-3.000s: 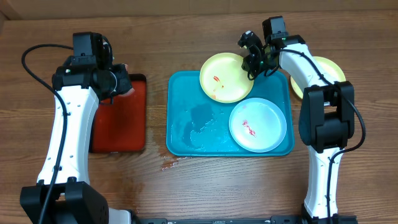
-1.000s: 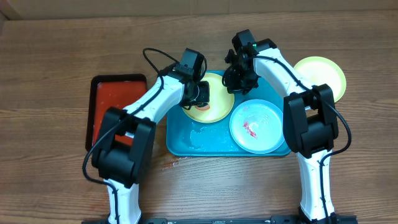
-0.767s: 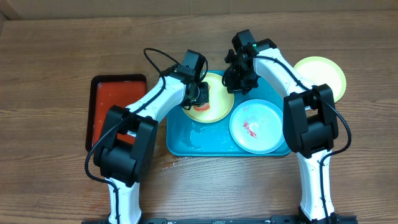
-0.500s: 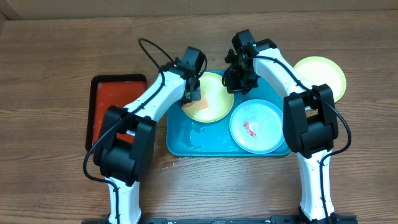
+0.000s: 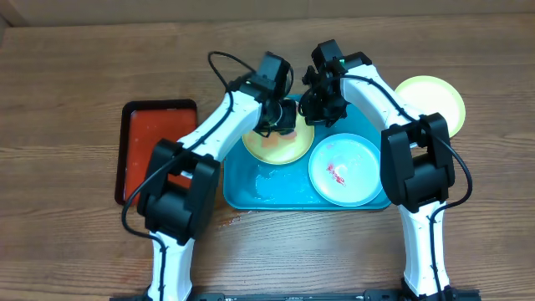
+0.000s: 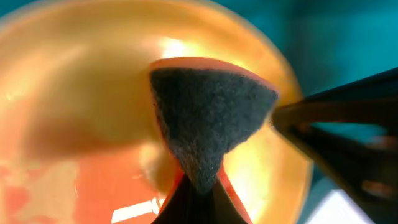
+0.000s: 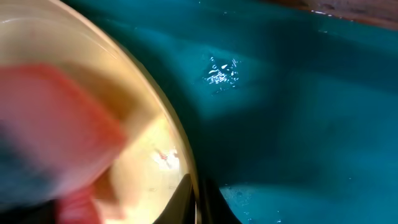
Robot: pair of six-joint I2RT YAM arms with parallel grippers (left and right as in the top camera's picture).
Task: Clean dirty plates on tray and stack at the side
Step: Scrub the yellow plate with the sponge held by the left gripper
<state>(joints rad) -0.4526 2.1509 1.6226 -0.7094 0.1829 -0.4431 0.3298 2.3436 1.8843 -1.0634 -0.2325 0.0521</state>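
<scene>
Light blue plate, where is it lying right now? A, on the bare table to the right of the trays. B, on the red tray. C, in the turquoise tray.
C: the light blue plate lies inside the turquoise tray, just right of the yellow-green plate on that tray.

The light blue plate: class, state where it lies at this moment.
Overhead, the light blue plate lies in the turquoise tray, right half, beside the yellow-green plate.

Top centre's jammed: left gripper (image 5: pixel 282 119) & right gripper (image 5: pixel 321 104) both over yellow plate (image 5: pixel 280 149). Tray (image 5: pixel 251 191) bottom-left bare; blue plate (image 5: pixel 347 170) fills btm right.
</scene>
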